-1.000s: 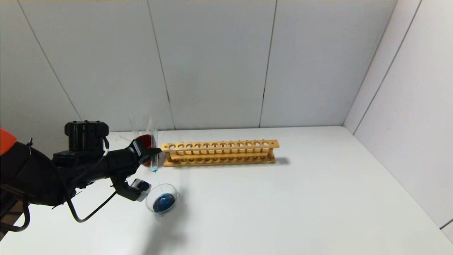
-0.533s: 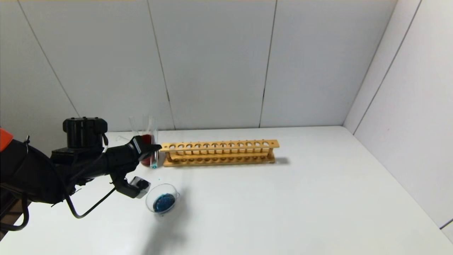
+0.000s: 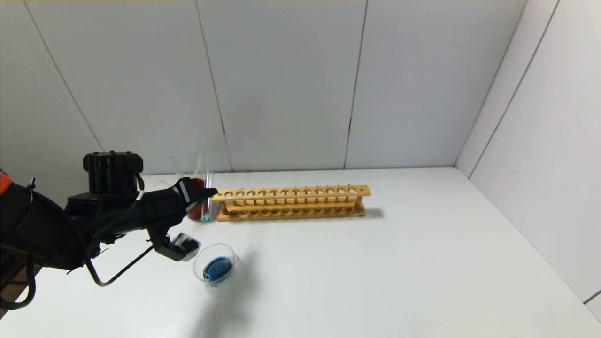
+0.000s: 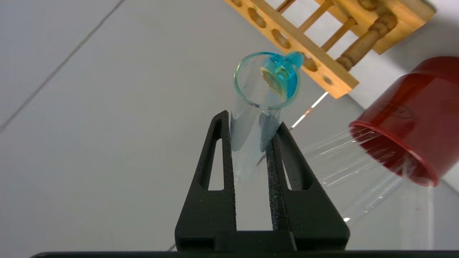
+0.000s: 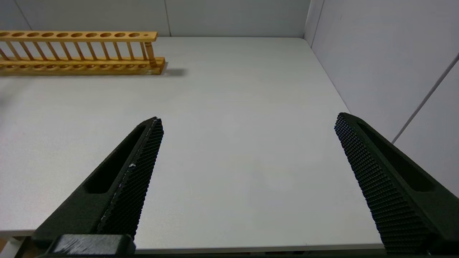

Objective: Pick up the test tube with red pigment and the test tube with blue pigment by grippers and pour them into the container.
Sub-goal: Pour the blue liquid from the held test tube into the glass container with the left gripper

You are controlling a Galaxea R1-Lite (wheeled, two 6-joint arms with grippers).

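Observation:
My left gripper [image 3: 203, 192] is shut on the test tube with blue pigment [image 3: 207, 197]. It holds the tube nearly vertical, blue-stained mouth downward, in front of the dark red cup and by the left end of the rack. In the left wrist view the fingers [image 4: 215, 157] clamp the tube [image 4: 254, 118], with blue drops at its open rim. The container [image 3: 217, 266], a clear glass dish with blue liquid in it, sits on the table in front of and below the gripper. The test tube with red pigment is out of view. My right gripper [image 5: 247, 120] is open and empty over the table's front right.
A dark red cup [image 3: 192, 211] holding clear colourless tubes [image 4: 358, 168] stands just behind the left gripper. A long wooden tube rack [image 3: 291, 202] with no tubes in it lies along the back middle of the white table [image 3: 399, 272]. Walls close the back and right.
The blue stream into the dish has stopped. My left gripper has barely moved, and still holds the tube by the red cup and the rack's end.

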